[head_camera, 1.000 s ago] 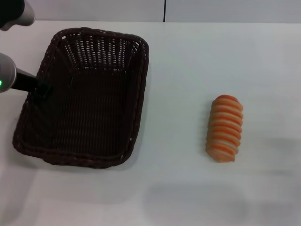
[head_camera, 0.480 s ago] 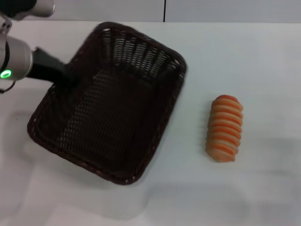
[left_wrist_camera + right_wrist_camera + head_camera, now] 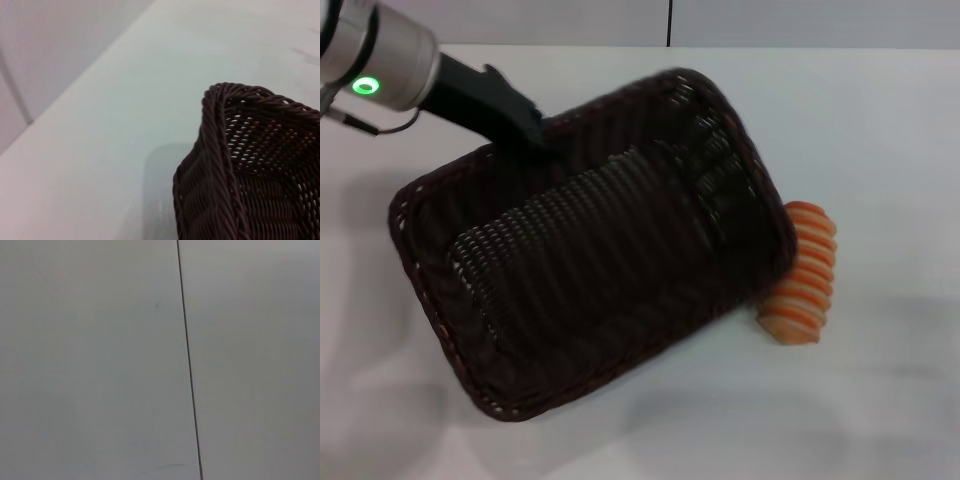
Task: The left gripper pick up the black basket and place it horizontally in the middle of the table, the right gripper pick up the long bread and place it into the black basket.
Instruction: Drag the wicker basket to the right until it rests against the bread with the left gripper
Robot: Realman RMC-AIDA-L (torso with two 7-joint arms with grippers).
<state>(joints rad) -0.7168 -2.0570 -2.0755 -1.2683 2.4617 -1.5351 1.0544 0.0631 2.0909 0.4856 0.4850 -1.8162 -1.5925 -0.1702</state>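
The black basket — its braided rim corner and openwork side — above the table.

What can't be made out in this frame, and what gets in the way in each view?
- Left gripper: in the head view its fingertips merge with the black basket rim; the left wrist view shows only basket and table.
- Long bread: the basket's corner covers its left part in the head view, so contact is unclear.
- Right gripper: in no view; the right wrist view shows only a pale surface with a dark line.

No readable text, label, brand, number or sign anywhere.
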